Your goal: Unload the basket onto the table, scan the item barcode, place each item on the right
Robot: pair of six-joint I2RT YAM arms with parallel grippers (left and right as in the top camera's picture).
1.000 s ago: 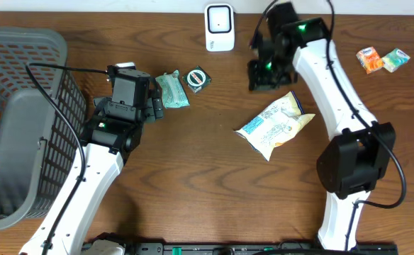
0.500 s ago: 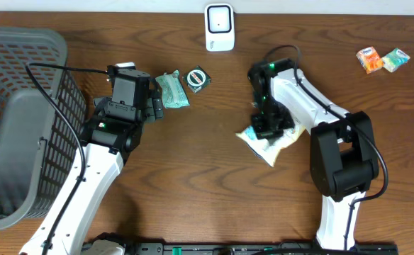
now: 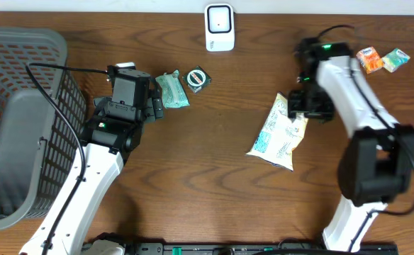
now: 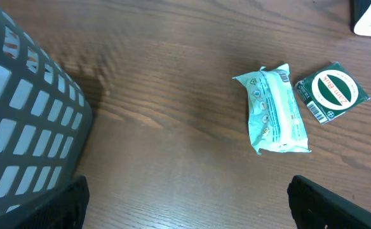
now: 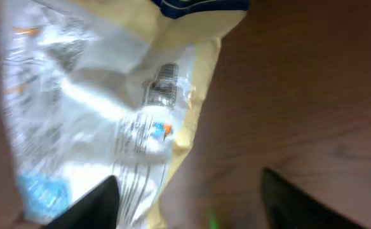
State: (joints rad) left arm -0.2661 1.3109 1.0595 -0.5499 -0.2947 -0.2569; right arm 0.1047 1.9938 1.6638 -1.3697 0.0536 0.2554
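While the left gripper (image 4: 185, 191) and right gripper (image 5: 188, 187) gape unclenched, the crinkled glossy bag (image 3: 278, 134) lies flat.

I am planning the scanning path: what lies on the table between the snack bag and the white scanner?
Nothing. The overhead view shows only bare table between the snack bag and the white scanner.

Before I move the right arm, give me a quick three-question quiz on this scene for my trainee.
1. True or false: the left gripper is open and empty.
2. Which item is at the right gripper? A chip bag, B green packet, C scanner.
3. How many small snack packs lie at the overhead view's top right?
Key: 1 true; 2 A; 3 two.
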